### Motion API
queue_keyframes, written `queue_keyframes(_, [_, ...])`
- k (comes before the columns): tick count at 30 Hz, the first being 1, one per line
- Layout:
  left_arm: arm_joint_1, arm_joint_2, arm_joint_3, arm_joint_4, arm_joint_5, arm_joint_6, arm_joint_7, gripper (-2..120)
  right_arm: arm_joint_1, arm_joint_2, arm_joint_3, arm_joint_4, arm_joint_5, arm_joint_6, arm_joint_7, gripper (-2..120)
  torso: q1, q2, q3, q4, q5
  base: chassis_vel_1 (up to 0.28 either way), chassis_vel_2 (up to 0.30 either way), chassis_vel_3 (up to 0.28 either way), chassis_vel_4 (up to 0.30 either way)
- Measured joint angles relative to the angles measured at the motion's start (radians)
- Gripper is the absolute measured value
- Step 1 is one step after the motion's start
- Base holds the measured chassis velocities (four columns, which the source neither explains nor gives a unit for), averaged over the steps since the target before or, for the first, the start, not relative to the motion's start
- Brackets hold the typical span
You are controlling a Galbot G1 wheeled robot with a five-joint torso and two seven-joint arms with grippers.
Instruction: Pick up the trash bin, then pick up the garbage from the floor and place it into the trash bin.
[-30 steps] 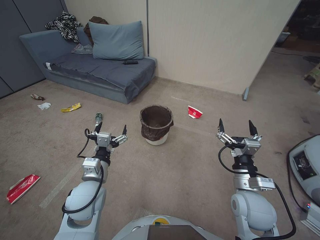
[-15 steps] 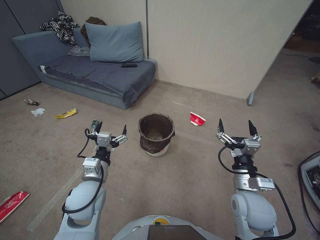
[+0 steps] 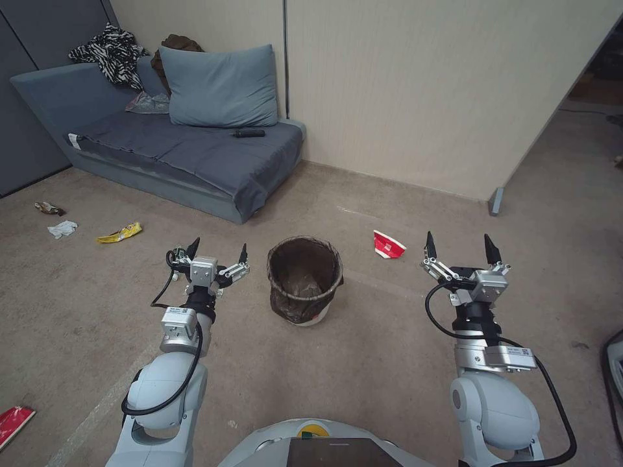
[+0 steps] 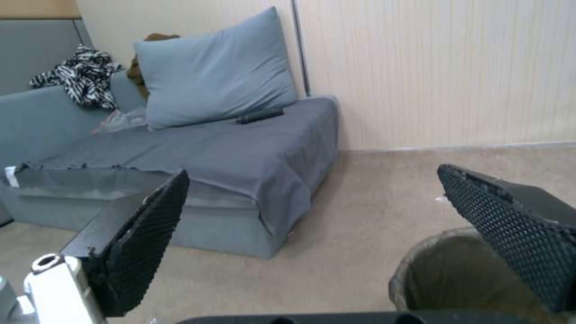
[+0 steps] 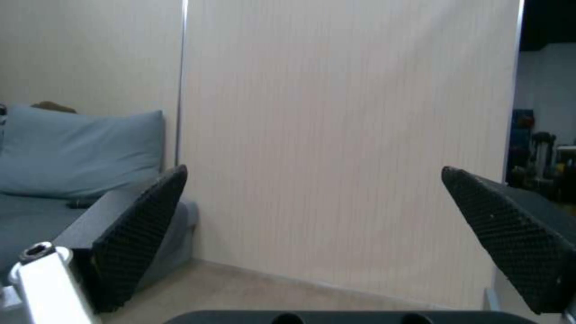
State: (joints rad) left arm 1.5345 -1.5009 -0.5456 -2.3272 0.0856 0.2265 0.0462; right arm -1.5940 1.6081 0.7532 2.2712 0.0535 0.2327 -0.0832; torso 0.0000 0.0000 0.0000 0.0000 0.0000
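Clearly the trash bin (image 3: 304, 280) is the hub of the scene: one small white bucket with a dark liner, standing upright and open-mouthed on the carpet, not yet lifted. It stands between the two arms, which I judge are held forward and level so that either can close in on its rim.

Just to the bin's left hangs the left claw (image 3: 216, 249), spread wide and empty; its wrist view has the bin's rim (image 4: 456, 270) close under one pad. To the bin's right, rather farther off, the right claw (image 3: 461, 244) is equally wide open and holds nothing.

Counting the garbage around the bin: one red paper cup (image 3: 387, 244) lies on its side near the bin's right; one green-labelled bottle (image 3: 176, 252) is partly hidden behind the left claw; well to the bin's left lie one yellow wrapper (image 3: 119, 233), one white tissue (image 3: 62, 228) and one brown scrap (image 3: 48, 208); one red wrapper (image 3: 13, 422) sits far to the bin's left, nearer the robot. Six pieces, all on the floor.

Beyond the bin stands one sofa (image 3: 188, 152) with one cushion (image 3: 220, 86).
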Motion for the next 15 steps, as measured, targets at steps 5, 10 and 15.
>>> queue_keyframes(5, [0.001,0.0,0.005,0.001,0.001,0.002,0.0,100,0.0,0.0,0.0,-0.003,-0.002,0.002,-0.002,100,0.0,0.0,0.0,0.0,0.0,-0.103,0.114,0.102,-0.114])
queue_keyframes(10, [0.001,0.0,0.007,0.001,0.002,0.003,-0.001,100,0.001,0.0,0.001,-0.003,-0.002,0.002,-0.002,100,0.0,0.0,0.0,0.0001,0.0,-0.107,0.11,0.114,-0.124])
queue_keyframes(15, [0.002,0.0,0.008,0.001,0.003,0.004,-0.001,100,0.001,0.0,0.001,-0.003,-0.002,0.002,-0.002,100,0.0,0.0,0.0,0.0,-0.0001,-0.118,0.121,0.121,-0.125])
